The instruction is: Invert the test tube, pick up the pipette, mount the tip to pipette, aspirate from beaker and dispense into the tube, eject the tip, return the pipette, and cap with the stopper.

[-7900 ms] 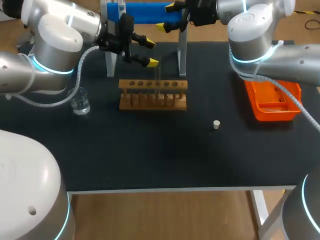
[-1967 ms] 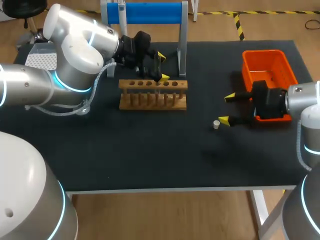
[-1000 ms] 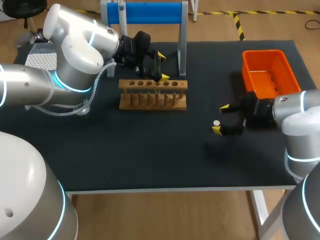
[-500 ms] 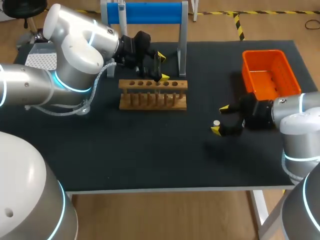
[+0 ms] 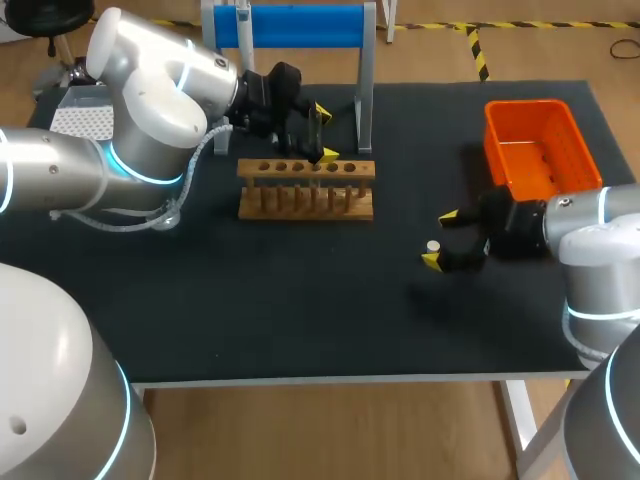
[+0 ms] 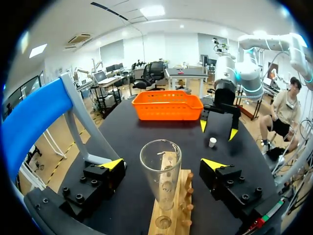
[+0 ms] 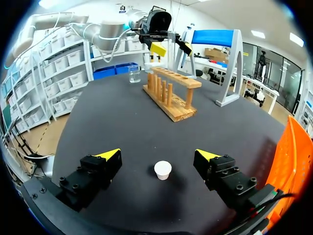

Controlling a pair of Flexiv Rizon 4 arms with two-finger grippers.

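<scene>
The right tool [image 5: 440,238], brought down from near the blue-topped stand, is shown low over the worktop [image 5: 300,300], fingers wide, with the stopper [image 5: 433,246] between them and untouched. The left tool [image 5: 326,133] has been kept at the rack [image 5: 305,190], fingers wide either side of the upright tube [image 6: 161,171]. Capping is judged the step in hand; the stopper is yet to be gripped.

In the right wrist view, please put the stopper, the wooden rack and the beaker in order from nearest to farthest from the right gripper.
1. Stopper: on the table, between the right gripper's open fingers.
2. Wooden rack: ahead of the gripper, mid-table.
3. Beaker: beyond the rack's far end.
</scene>
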